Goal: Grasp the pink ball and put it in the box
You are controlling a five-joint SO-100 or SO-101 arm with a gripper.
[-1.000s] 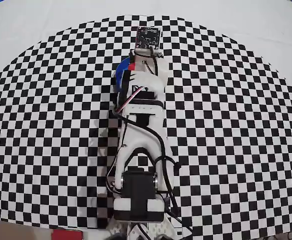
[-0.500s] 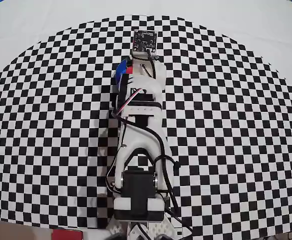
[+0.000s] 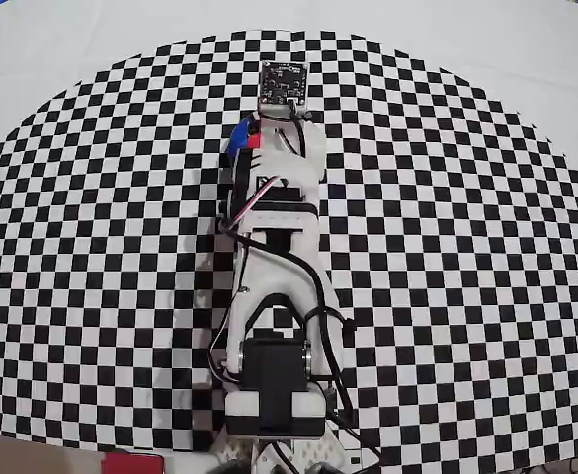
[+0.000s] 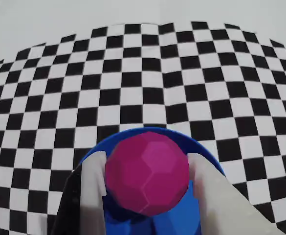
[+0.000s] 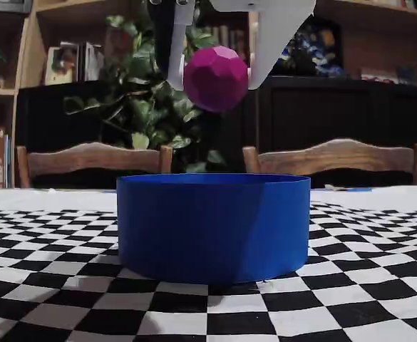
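Finding: the gripper has its jaws clamped on the pink ball, one white finger on each side, in the upper centre of the fixed view. The ball hangs in the air, clear above the box, which stands in the lower centre of that frame on the checkered mat. It is not touching the rim.

Wrist view: the ball fills the lower centre, pinched between the fingers. The blue box shows behind and below it, its rim curving around the ball's outline. Judgement: the ball is held here because it sits over the opening, ready for release; the height keeps the fingers clear of the wall.

Overhead view: the arm stretches from its base at the bottom centre straight up the frame. The wrist camera board is at its far end, upper centre. Only a blue sliver of the box shows just left of the wrist; the ball is hidden under the arm here.

Risk, as judged: little, provided the jaws part while centred over the box.
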